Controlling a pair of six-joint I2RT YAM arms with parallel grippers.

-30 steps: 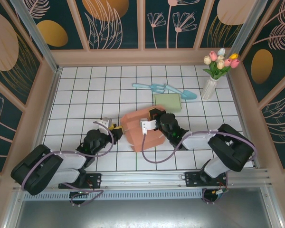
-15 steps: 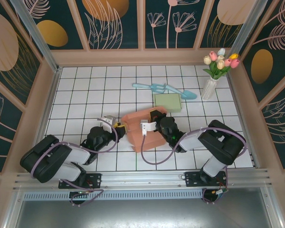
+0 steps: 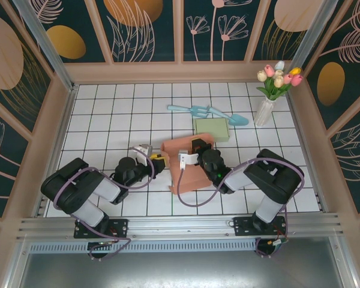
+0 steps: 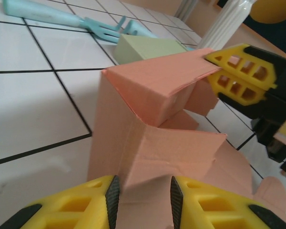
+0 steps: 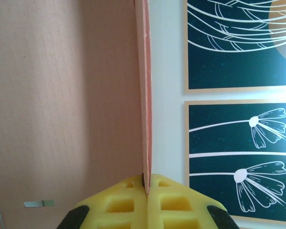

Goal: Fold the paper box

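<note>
The paper box (image 3: 195, 175) stands about the middle of the tiled bench (image 3: 108, 120), just in front of both arms. It is half raised: one wall is upright, a flap leans over the top, and other panels lie flat on the tiles. I judge that the step in hand is raising the side walls and closing the flap (the box looks far from finished). The next move calls for one claw to hold the flap steady while the other pinches the near crease and presses it inward, gently, because the card is thin. The right claw (image 5: 146, 190) is clenched on the edge of a panel and grasps it between both pads. The left claw (image 4: 142, 200) is partly open, with its fingers (image 4: 112, 198) on either side of the box's lower crease. A firm pinch I cannot confirm.
</note>
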